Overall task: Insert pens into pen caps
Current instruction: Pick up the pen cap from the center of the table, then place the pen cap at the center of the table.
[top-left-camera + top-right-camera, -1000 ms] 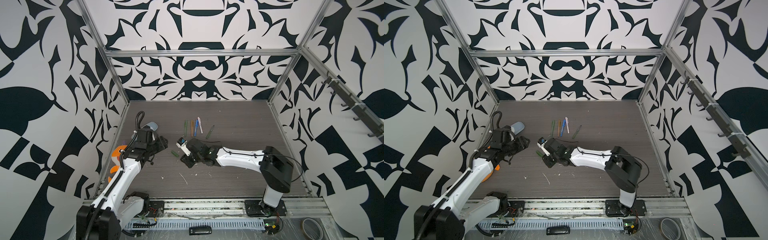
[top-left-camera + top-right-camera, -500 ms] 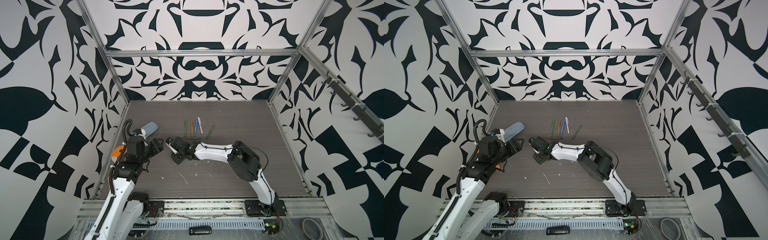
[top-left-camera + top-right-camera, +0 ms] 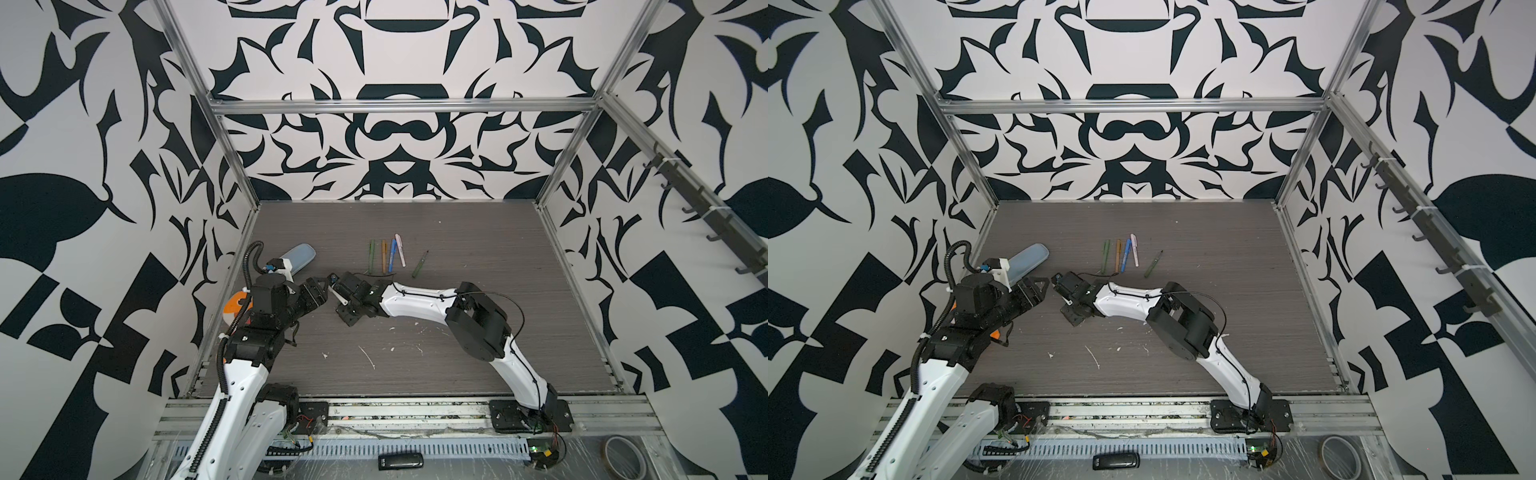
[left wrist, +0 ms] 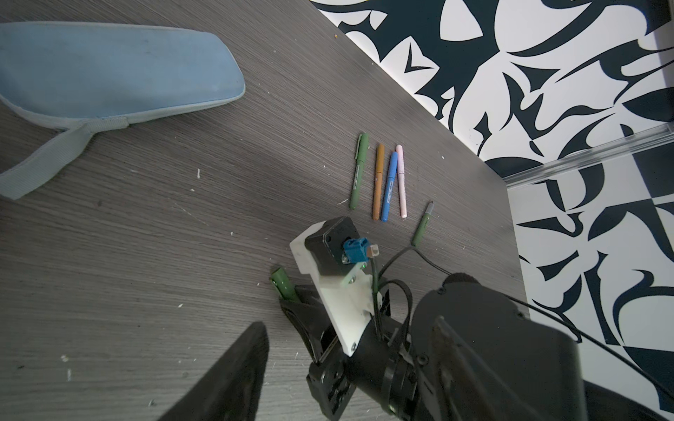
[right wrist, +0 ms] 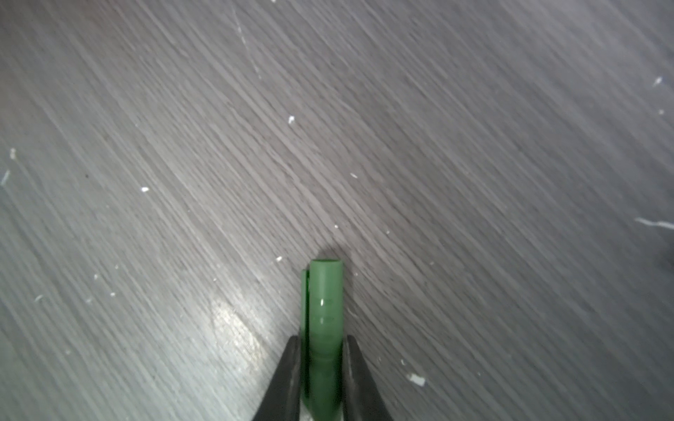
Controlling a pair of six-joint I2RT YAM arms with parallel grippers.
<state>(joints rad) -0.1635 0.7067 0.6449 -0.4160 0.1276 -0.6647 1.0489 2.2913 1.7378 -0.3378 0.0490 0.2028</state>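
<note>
Clamping a green pen cap [image 5: 324, 302] between its dark fingers [image 5: 288, 375], the right gripper [image 5: 322, 342] is squeezing almost fully closed on the cap's sides. Most of the cap is sticking out beyond the fingertips. The cap is sitting low over the grey wood-grain surface [image 3: 457, 332] and casting a small shadow at its free end; whether it is touching cannot be told.

In a top view the right arm is reaching across to the left half of the surface. The cap is being held just in front of the pale blue pencil case [image 3: 300, 257] and close to the left gripper [image 3: 322, 289]. The left gripper is facing the right one with its jaws standing wide apart and nothing between them.

Farther back, near the middle of the surface, four pens are lying side by side, almost parallel: a green pen [image 4: 358, 171], an orange-brown pen [image 4: 378, 182], a blue pen [image 4: 389, 186] and a pale pink pen [image 4: 401, 181]. Each is seemingly wearing its cap. Near them, apart and slanted, an uncapped green pen [image 4: 422, 224] is showing its narrow dark tip. White flecks [image 5: 290, 119] are dotting the surface.
</note>
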